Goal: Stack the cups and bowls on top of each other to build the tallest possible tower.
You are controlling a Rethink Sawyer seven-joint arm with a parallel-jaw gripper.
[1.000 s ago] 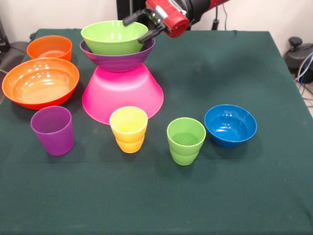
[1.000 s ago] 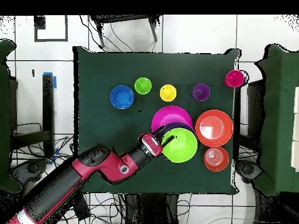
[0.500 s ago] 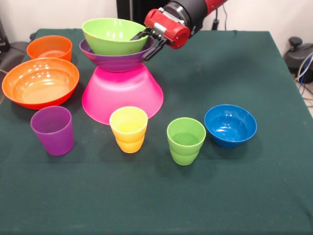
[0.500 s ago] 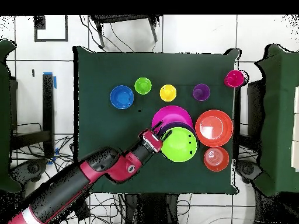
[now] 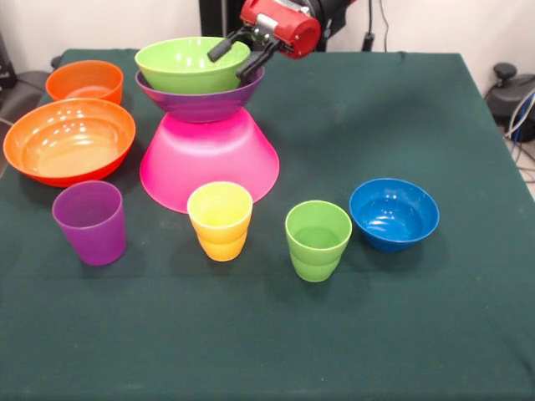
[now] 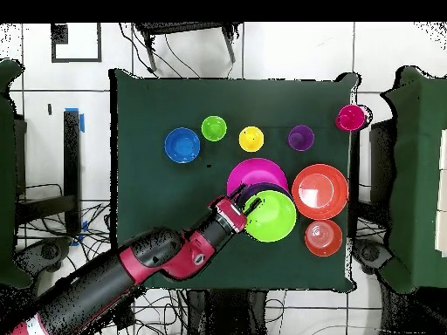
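- The small orange bowl (image 5: 84, 80) sits at the far left of the green counter (image 5: 401, 326), open side up, with the large orange bowl (image 5: 69, 140) just in front of it.
- The purple cup (image 5: 90, 221) stands upright near the front of the large orange bowl.
- The tower (image 5: 205, 125) rises next: the inverted pink bowl (image 5: 209, 159) as base, the purple bowl (image 5: 201, 98) upright on it, and the lime green bowl (image 5: 191, 64) nested on top, tilted slightly.
- The tool (image 5: 242, 52) is at the lime green bowl's right rim, its two black fingers (image 5: 221, 46) spread, one inside the rim and one outside; whether they press the rim I cannot tell.
- The yellow cup (image 5: 220, 220) stands upright just before the pink bowl.
- The green cup (image 5: 318, 239) stands to its right, apart.
- The small blue bowl (image 5: 394, 214) lies just beside the green cup.
- In the overhead view the pink cup (image 6: 350, 117) stands at a counter corner, well apart from the rest.
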